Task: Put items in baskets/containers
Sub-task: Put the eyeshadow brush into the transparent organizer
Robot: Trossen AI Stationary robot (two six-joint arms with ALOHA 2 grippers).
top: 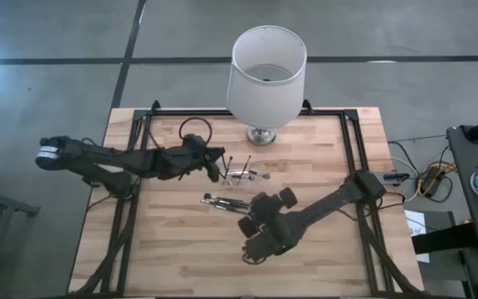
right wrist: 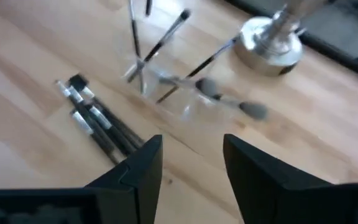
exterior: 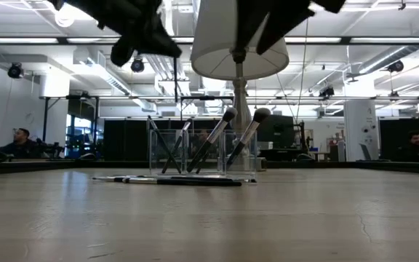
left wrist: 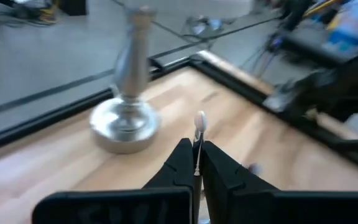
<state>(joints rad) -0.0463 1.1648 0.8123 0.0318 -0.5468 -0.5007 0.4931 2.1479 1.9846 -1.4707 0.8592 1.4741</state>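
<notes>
A clear holder [top: 244, 174] stands mid-table with several dark brushes [exterior: 217, 142] leaning in it, heads up. More dark sticks with pale ends [right wrist: 95, 121] lie side by side on the wood just near of the holder. My left gripper [left wrist: 194, 149] hovers left of the holder [top: 217, 166], shut on one thin stick with a pale tip [left wrist: 199, 121]. My right gripper [right wrist: 191, 146] hangs open above the table [top: 251, 214], near and right of the lying sticks, with nothing between its fingers. My left gripper pinches the thin stick's shaft [left wrist: 196, 163] between its two fingers. The stick lies along the fingers, and its pale tip sticks out beyond the fingertips. The fingers come nearly level from the table's left. The stick is lifted clear of the table.
A lamp with a large white shade [top: 268, 71] stands on a round metal base [top: 261, 134] just beyond the holder. A dark cable loop [top: 194, 129] stands up from my left arm's wrist. Bare wood stretches along the near edge [top: 181, 257].
</notes>
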